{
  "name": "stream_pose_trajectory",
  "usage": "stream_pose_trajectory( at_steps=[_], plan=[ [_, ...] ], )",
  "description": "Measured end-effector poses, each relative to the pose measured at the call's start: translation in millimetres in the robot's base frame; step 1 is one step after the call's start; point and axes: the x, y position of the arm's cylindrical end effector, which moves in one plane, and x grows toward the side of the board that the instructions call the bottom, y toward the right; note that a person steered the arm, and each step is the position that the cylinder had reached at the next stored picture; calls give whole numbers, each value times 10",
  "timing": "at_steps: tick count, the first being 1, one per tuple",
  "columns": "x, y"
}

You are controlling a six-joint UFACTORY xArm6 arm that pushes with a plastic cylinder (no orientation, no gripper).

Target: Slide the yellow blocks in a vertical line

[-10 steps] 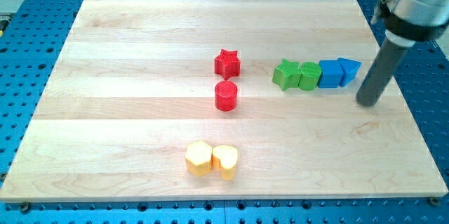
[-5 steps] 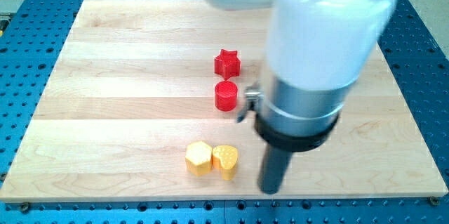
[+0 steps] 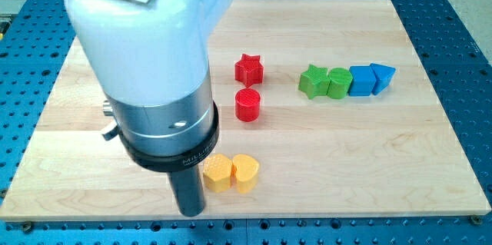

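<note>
Two yellow blocks sit side by side near the view's bottom: a yellow hexagon on the left and a yellow heart touching its right side. My tip is at the board's bottom edge, just left of and below the yellow hexagon, close to it; contact cannot be told. The arm's large white and grey body covers much of the board's left half.
A red star sits above a red cylinder at the centre. At the right is a row: green star, green cylinder, blue cube, blue block. The wooden board lies on a blue perforated table.
My tip swept from the board's right edge, past the bottom right of the yellow blocks, to their lower left. The yellow heart shifted slightly; the other blocks have not moved.
</note>
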Motion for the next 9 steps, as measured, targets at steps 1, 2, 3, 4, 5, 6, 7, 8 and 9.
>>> stream_pose_trajectory(
  at_steps=[1,2,3,4,5,6,7,8,9],
  plan=[
    [-243,223],
    [-496,326],
    [-600,313],
    [-601,207],
    [-619,153],
    [-744,253],
    [-745,255],
    [-748,267],
    [-756,332]
  ],
)
